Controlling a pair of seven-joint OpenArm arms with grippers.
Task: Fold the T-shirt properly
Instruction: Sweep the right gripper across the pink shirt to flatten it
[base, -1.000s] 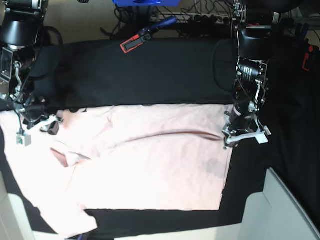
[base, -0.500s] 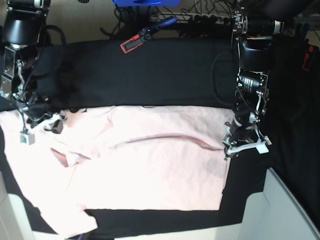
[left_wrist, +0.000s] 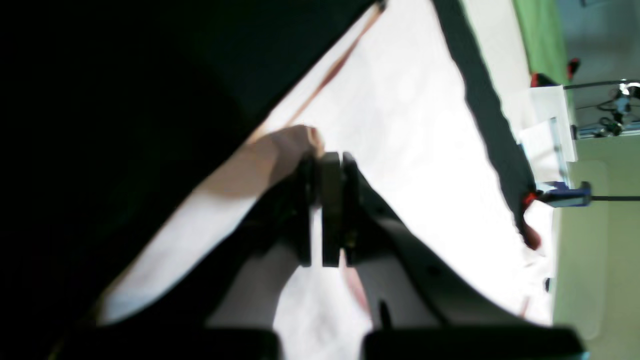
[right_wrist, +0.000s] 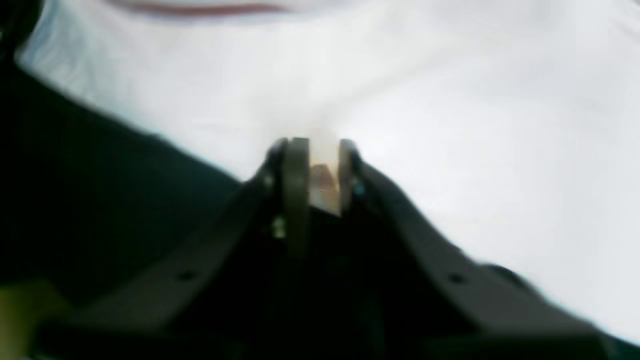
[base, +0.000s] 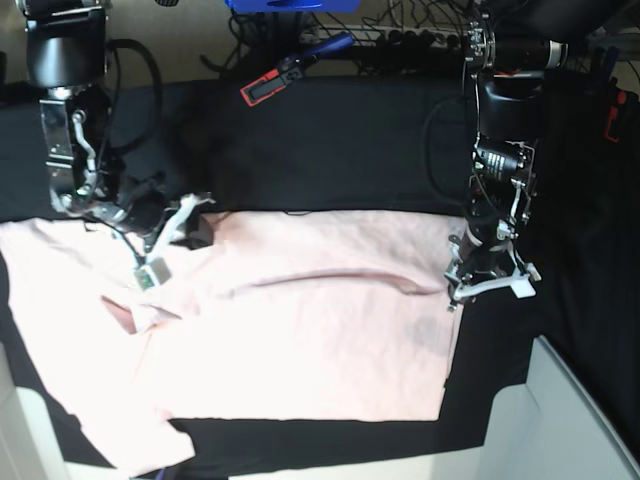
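With only the left gripper pinched shut on the pink T-shirt (base: 300, 330), spread flat across the black table cloth (base: 330, 150), I'd lift evenly; left gripper (left_wrist: 325, 165) grips the right hem, right gripper (right_wrist: 317, 150) is still closing at the far edge; keep fabric taut.

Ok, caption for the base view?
Only the left arm pinches the far edge of the pale pink cotton T-shirt spread on black cloth.
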